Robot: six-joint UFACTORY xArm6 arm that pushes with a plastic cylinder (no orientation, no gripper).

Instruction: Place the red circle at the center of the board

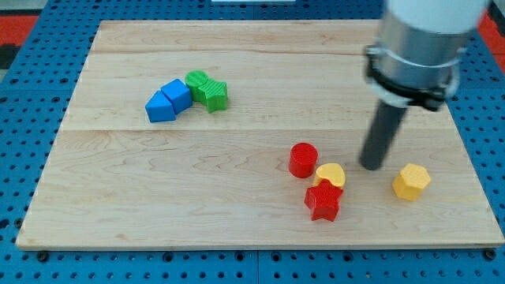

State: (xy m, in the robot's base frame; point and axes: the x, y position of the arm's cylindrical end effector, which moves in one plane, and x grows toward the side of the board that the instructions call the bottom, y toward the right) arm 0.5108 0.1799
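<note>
The red circle (302, 159), a short red cylinder, stands on the wooden board (237, 205) right of the board's middle and toward the view's bottom. My tip (371, 166) is down on the board to the circle's right, a block's width or so away, just right of a yellow block (331, 174). The yellow block touches a red star-shaped block (323, 201) below it and sits close to the circle's lower right.
A yellow hexagon-like block (412, 181) lies right of my tip. At the upper left, two blue blocks (168, 101) and two green blocks (207, 89) are bunched together. A blue pegboard (24, 95) surrounds the board.
</note>
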